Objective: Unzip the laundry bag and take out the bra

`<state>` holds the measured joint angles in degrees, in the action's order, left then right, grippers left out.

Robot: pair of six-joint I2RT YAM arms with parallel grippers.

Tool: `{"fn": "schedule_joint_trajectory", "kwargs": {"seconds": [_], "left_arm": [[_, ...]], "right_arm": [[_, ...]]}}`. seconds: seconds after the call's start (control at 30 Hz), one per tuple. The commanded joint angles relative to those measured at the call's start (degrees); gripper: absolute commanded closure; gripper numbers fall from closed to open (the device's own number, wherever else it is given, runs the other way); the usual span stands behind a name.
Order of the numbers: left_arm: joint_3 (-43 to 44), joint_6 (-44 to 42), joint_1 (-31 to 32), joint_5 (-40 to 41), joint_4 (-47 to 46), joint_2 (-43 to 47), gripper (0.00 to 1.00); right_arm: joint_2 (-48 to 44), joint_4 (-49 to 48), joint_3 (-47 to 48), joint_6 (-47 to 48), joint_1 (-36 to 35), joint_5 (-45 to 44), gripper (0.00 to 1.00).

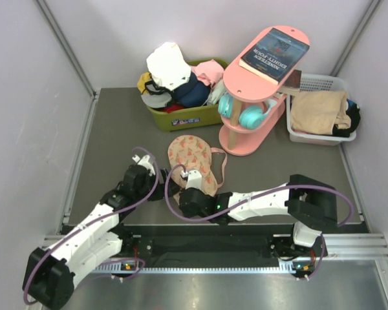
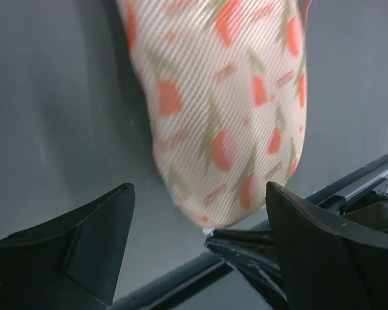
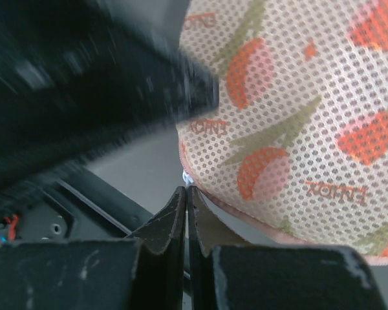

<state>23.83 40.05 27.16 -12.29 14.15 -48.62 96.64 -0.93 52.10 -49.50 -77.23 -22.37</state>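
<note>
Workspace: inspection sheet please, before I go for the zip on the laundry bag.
Surface: dark grey table mat, flat.
Job's things: oval peach red-printed fabric laundry bag lies with its near end held up, looks zipped; bra not seen.
Clutter: green plastic bin of clothes; pink wooden two-tier shelf with dark book and teal headphones; white plastic basket with tan cloth.
End effectors: left end effector open, astride the bag's near end; right end effector shut at that end's edge.
Cables: purple cables loop along both arms, one beside the bag.
Surroundings: pale walls; metal rail at near edge.
</note>
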Motion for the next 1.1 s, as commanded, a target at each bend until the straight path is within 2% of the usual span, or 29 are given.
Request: {"fn": "schedule_joint_trajectory", "kwargs": {"seconds": [0.0, 0.17, 0.3, 0.5, 0.53, 0.8, 0.93, 1.0, 1.07], "left_arm": [[-6.3, 7.5, -0.1, 0.2, 1.9, 6.7, 0.15], [-11.1, 13.8, -0.1, 0.7, -4.8, 12.1, 0.19], [-12.5, 15.4, 0.0, 1.4, -8.3, 11.5, 0.27], [-12.8, 15.7, -0.1, 2.8, -13.3, 7.6, 0.5], [-12.7, 15.7, -0.1, 2.8, -13.7, 6.4, 0.57], [-8.8, 13.0, 0.0, 5.4, -14.5, 2.5, 0.81], [-7.7, 11.9, -0.1, 6.0, -14.3, 1.0, 0.87], [-7.1, 11.6, -0.1, 6.1, -14.4, 0.5, 0.95], [-6.4, 11.1, -0.1, 6.4, -14.4, 0.0, 0.99]], "right_arm": [[0.7, -4.2, 4.2, 1.9, -0.7, 0.3, 1.0], [2.1, -5.5, 5.6, 2.6, -0.7, 1.7, 1.0], [2.1, -5.9, 5.1, 2.4, -0.8, 2.1, 1.0], [1.5, -6.8, 4.2, 1.9, -0.7, 2.3, 1.0], [1.4, -6.9, 4.2, 2.0, -0.8, 2.4, 1.0], [1.4, -6.5, 3.2, 1.7, -0.7, 2.5, 1.0], [1.7, -7.0, 2.7, 1.1, -0.8, 3.2, 1.0], [1.8, -7.1, 2.4, 0.8, -0.6, 3.5, 1.0], [1.6, -6.6, 2.0, 0.6, -0.6, 3.5, 1.0]]}}
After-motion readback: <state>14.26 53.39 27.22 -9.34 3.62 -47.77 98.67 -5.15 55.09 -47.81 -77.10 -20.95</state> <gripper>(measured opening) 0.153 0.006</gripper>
